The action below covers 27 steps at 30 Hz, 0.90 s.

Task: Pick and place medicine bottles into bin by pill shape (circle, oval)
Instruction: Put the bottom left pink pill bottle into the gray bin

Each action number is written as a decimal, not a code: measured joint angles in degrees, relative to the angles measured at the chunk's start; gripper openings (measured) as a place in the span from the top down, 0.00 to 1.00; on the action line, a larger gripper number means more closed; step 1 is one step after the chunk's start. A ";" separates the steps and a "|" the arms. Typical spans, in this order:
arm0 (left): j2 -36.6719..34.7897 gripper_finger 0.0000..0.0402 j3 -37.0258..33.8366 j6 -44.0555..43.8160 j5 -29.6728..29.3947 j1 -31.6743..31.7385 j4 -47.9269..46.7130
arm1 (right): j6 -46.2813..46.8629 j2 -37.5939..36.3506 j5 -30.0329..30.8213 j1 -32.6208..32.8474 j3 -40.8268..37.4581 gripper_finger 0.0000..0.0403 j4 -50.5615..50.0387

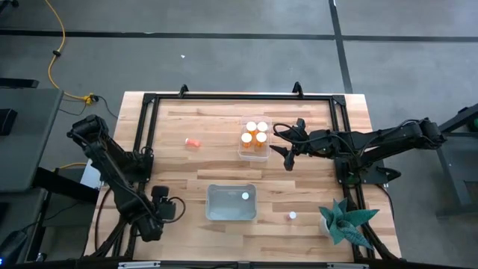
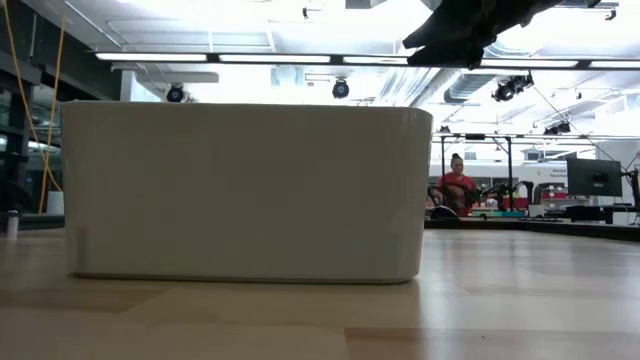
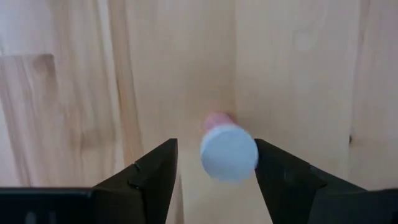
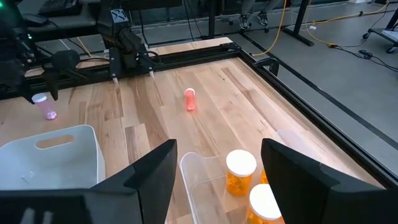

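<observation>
Sorting is partway: four medicine bottles (image 1: pixel 254 137) stand in the clear bin (image 1: pixel 254 154) at upper centre, and one white cap (image 1: pixel 244 196) shows in the grey bin (image 1: pixel 222 208). The left hand (image 3: pixel 216 149) brackets a pink bottle (image 3: pixel 228 154), though I cannot tell if it grips. The right hand (image 4: pixel 217 144) gapes empty beside the clear bin. Two bottles, one lying (image 1: pixel 193 142) and one upright (image 1: pixel 292 216), wait loose on the counter (image 1: pixel 187 179).

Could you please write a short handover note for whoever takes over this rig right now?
Left gripper: around a bottle near the left arm's base; grip unclear.
Right gripper: open, empty, beside the small clear bin.
Done: four bottles stand in the clear bin; one white cap shows in the larger bin.
Left: a lying bottle left of the clear bin, a standing bottle near the plant. Pill shapes are unreadable here.
</observation>
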 joint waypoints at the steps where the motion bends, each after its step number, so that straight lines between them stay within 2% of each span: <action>1: 0.00 0.51 0.00 -0.02 -0.37 0.23 0.26 | 0.00 0.00 0.00 0.00 0.00 0.44 0.00; 8: 0.00 0.54 0.00 0.44 -0.16 0.20 0.81 | 1.33 0.00 -0.01 0.00 0.00 0.44 -0.03; 22: 0.00 0.66 0.02 0.44 0.27 0.18 0.81 | 1.33 0.00 -0.01 0.00 0.00 0.44 -1.09; 27: -0.85 0.70 0.02 1.91 2.83 0.20 0.62 | 1.32 0.00 -0.02 0.00 0.00 0.44 -1.11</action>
